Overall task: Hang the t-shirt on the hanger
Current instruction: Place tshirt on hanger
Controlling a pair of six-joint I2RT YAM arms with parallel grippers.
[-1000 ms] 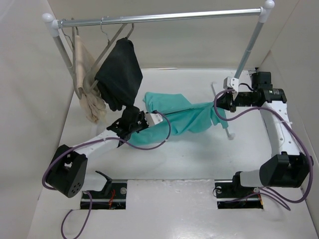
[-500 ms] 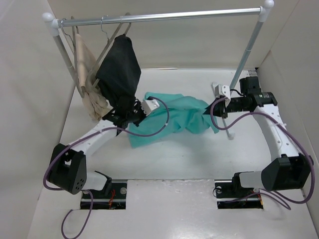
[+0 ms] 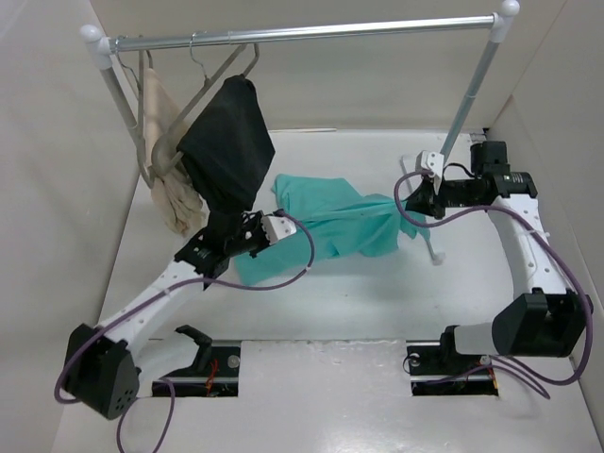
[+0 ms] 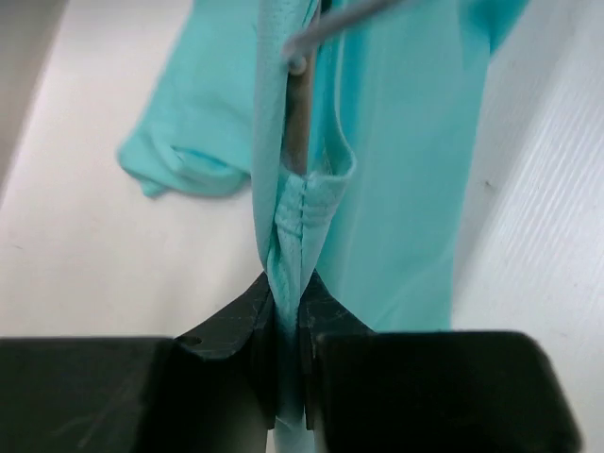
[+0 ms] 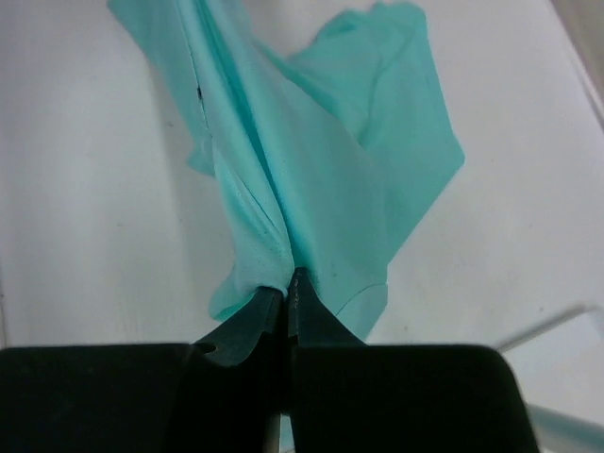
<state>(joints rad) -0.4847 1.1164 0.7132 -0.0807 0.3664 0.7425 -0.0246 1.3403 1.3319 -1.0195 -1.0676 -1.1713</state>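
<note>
Half a sec ago the L gripper point(image 3: 253, 233) was further back, up by the black cloth point(image 3: 226, 151). The R gripper point(image 3: 427, 198) was a bit more to the left, so the t-shirt point(image 3: 330, 222) sat in a loose heap between them. Now L has come back to the near side & R has gone a little right. The shirt is pulled long again, left to right, low over the middle of the table point(image 3: 359, 302).

Both grippers have their fingers pressed together w/ teal cloth pinched in between. L holds a stitched edge at the shirt's left end. R holds a bunch of cloth at the right end.

In the L wrist view the hanger point(image 4: 297, 113) shows as a thin grey stick w/ a bit of silver hook. It sits in the fold of cloth just past L's fingertips. How much of it is inside the shirt, I can't tell.

My guess: pulling the shirt tight is meant to open it up for the hanger. The job looks only partly done.

The table is plain white, w/ pale walls point(image 3: 47, 189) on three sides. A silver rail point(image 3: 311, 33) stands at the far side. The black cloth & a beige cloth point(image 3: 175, 198) hang at its left end.
</note>
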